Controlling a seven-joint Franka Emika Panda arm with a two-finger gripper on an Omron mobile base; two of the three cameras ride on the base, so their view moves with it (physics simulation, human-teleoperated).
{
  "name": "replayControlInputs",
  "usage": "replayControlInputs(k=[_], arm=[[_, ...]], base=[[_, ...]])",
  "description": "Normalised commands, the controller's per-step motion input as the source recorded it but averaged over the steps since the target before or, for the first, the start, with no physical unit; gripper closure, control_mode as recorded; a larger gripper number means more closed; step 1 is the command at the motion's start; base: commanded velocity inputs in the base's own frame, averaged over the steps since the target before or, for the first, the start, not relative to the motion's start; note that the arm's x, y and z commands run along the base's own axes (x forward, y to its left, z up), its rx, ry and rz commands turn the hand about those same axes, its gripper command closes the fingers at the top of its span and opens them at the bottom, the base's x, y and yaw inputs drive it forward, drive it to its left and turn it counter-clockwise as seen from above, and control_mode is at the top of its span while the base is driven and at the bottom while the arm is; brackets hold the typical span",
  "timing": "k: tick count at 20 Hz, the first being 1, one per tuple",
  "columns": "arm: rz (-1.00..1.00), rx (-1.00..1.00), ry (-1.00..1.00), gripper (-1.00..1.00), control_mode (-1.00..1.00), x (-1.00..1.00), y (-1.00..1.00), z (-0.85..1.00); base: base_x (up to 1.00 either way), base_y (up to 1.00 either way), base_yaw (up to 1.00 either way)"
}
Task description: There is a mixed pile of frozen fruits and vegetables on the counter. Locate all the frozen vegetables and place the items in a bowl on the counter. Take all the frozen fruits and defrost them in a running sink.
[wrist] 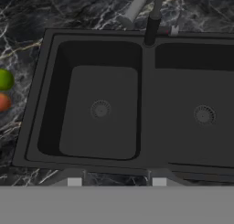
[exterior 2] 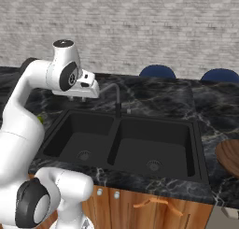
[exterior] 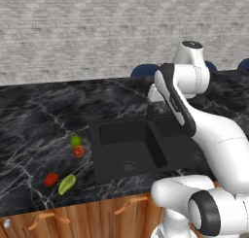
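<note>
The mixed pile lies on the black marble counter [exterior: 39, 115], left of the sink [exterior: 124, 144]. It holds a green ball [exterior: 76, 141], a red-orange ball [exterior: 79, 151] touching it, a red chunk [exterior: 51, 179] and a yellow-green oblong [exterior: 67, 183] near the front edge. My gripper [exterior 2: 84, 99] hangs high over the left basin of the sink [exterior 2: 126, 139], pointing down. In the hand view the gripper [wrist: 116, 182] is open with nothing between its tips. The green ball [wrist: 4, 79] and red-orange ball [wrist: 2, 102] show at the left edge. A round wooden bowl [exterior 2: 228, 155] sits right of the sink.
A slim dark faucet [exterior 2: 116, 99] rises behind the divider between the two basins, and no water shows at the faucet [wrist: 153, 17]. Blue chair backs [exterior 2: 158, 71] stand beyond the counter. A brick wall closes the back. Wooden cabinet fronts [exterior 2: 154, 204] run below.
</note>
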Motion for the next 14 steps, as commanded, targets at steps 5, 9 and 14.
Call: replayControlInputs(k=[5,9,14], arm=[[0.00,0.00,0.00,-1.00,-1.00,-0.02,0.10,-0.01],[-0.03,0.00,0.01,-1.00,-1.00,-0.09,0.29,0.00],[0.00,0.00,0.01,-1.00,-1.00,-0.15,0.39,-0.05]], base=[[0.00,0.00,0.00],[0.00,0.00,0.00],[0.00,0.00,0.00]])
